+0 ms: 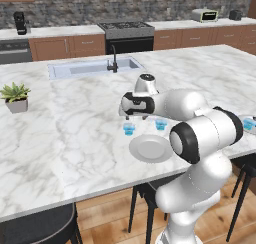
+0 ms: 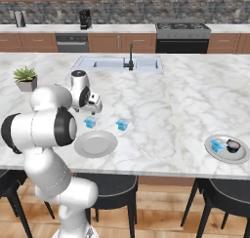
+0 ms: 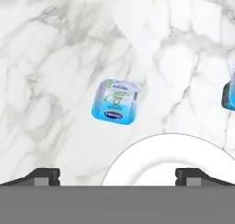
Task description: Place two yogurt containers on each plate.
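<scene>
Two blue yogurt containers (image 1: 129, 129) (image 1: 160, 124) stand on the marble island just behind a bare grey plate (image 1: 150, 148). From the right base view the same containers (image 2: 90, 121) (image 2: 122, 124) sit behind that plate (image 2: 95, 144). My gripper (image 1: 134, 119) (image 2: 91, 113) hangs open above the left container, apart from it. The hand view looks straight down on that container (image 3: 117, 101), with the other (image 3: 228, 95) cut by the right edge and the plate (image 3: 174, 161) below. Nothing lies between my fingertips (image 3: 46, 176). A second plate (image 2: 238, 157) at the right holds two containers (image 2: 217, 145).
A small dark container (image 2: 233, 145) lies on the right plate. A sink (image 2: 119, 64) with a black faucet (image 2: 130, 56) is set in the island's far side. A potted plant (image 2: 26, 78) stands at the left. Black stools (image 2: 105, 188) sit under the near edge.
</scene>
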